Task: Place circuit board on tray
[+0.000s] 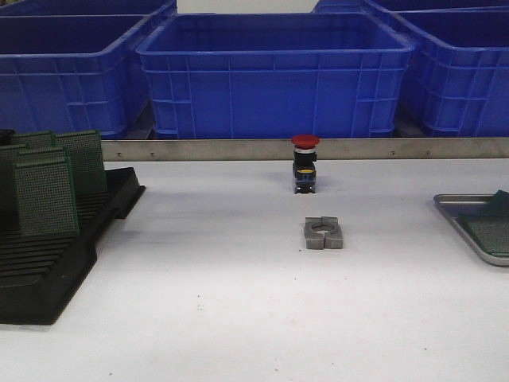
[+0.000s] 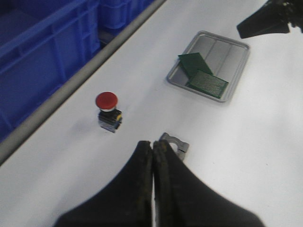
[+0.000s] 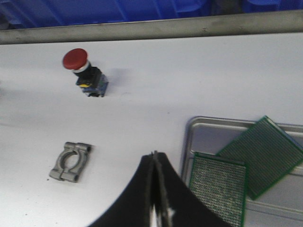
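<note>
The grey metal tray (image 1: 455, 205) lies at the table's right edge with two green circuit boards (image 1: 489, 231) flat in it. In the left wrist view the tray (image 2: 229, 49) holds the two boards (image 2: 207, 84), one overlapping the other (image 2: 194, 63). In the right wrist view the tray (image 3: 208, 135) lies just beside my right gripper (image 3: 154, 158), which is shut and empty. The boards (image 3: 218, 187) lie close to it. My left gripper (image 2: 152, 146) is shut and empty above the table's middle. Neither gripper shows in the front view.
A black slotted rack (image 1: 48, 270) at the left holds several upright green boards (image 1: 46, 191). A red push button (image 1: 305, 163) and a grey metal clamp (image 1: 323, 233) sit mid-table. Blue bins (image 1: 274, 76) stand behind a metal rail. A dark part of the other arm (image 2: 262, 21) shows beyond the tray.
</note>
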